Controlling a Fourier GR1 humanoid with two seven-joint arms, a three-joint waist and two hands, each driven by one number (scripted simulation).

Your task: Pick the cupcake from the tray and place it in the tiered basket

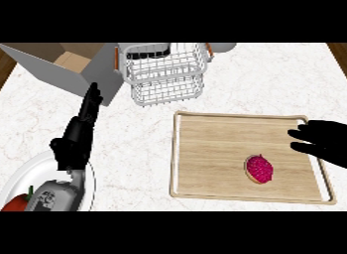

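A cupcake [260, 168] with pink frosting lies on the wooden tray [205, 149], right of the tray's middle. My right hand [330, 145] hovers over the tray's right edge, fingers straight and pointing left, a short way right of and above the cupcake. It holds nothing. The white wire tiered basket [165, 74] stands at the back, beyond the tray's far left corner. At the left my left hand [78, 136] rests with fingers straight, pointing away.
An open cardboard box [59, 67] sits at the back left, beside the basket. A white plate [19, 181] with a red vegetable [15, 202] lies at the lower left, partly under my left forearm. The marble counter ends at wooden floor on both sides.
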